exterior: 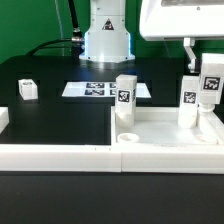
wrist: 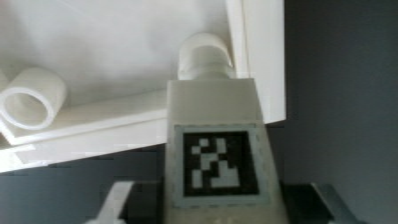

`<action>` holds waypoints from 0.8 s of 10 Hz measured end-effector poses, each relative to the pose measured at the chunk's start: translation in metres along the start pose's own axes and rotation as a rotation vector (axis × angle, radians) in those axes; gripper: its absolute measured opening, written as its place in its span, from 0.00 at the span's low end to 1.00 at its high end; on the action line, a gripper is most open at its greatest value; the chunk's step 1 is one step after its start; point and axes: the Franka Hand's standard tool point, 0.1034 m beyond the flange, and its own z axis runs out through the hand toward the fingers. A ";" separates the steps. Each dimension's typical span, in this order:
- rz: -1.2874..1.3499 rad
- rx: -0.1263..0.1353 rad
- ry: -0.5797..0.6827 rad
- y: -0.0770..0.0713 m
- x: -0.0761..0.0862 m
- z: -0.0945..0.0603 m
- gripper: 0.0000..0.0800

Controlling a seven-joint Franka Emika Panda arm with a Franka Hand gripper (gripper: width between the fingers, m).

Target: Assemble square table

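The square tabletop (exterior: 160, 122) is lying inside the corner of the border rails (exterior: 60, 155) at the exterior view's right, with two legs (exterior: 125, 95) standing on it. The gripper (exterior: 211, 80) is clamping a tagged leg (exterior: 212, 88) upright over its far right side. If this leg is tilting or sitting off its socket, it risks jamming there, or knocking the neighbouring leg (exterior: 190, 100) standing just beside it.

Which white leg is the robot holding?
The leg farthest to the exterior view's right, between the gripper's fingers. The leg beside it and the centre leg stand ungripped.
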 end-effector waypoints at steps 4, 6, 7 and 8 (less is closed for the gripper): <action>0.018 0.051 0.168 -0.003 0.017 -0.008 0.36; -0.006 0.051 0.180 -0.014 0.008 -0.001 0.36; -0.013 0.044 0.180 -0.011 0.008 0.001 0.36; -0.012 0.042 0.178 -0.011 0.007 0.002 0.36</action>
